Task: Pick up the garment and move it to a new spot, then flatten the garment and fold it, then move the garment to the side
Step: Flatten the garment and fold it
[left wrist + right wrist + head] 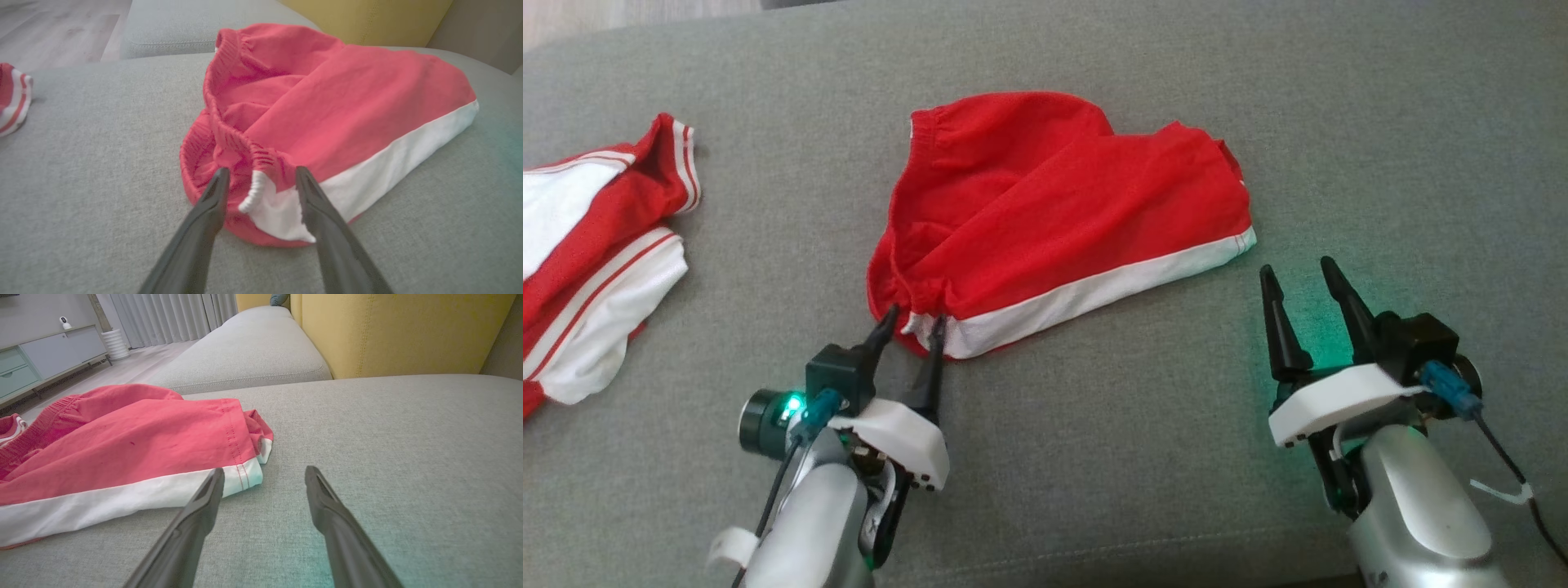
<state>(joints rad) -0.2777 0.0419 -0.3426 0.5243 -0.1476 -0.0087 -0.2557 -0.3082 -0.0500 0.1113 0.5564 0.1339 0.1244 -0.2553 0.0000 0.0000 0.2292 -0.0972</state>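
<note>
The garment (1054, 220), red shorts with a white side stripe, lies folded over on the grey sofa cushion. My left gripper (913, 320) stands open at its near left corner, one finger on each side of the gathered waistband end (257, 192). A gap still shows between fingers and cloth. My right gripper (1303, 273) is open just below the shorts' right hem corner (245, 473), resting over bare cushion with nothing between its fingers (204, 498).
A second red and white garment (588, 245) lies crumpled at the far left of the cushion (1094, 457). A yellow backrest (388, 330) rises behind the seat. Another grey cushion (245, 355) and wooden floor lie beyond.
</note>
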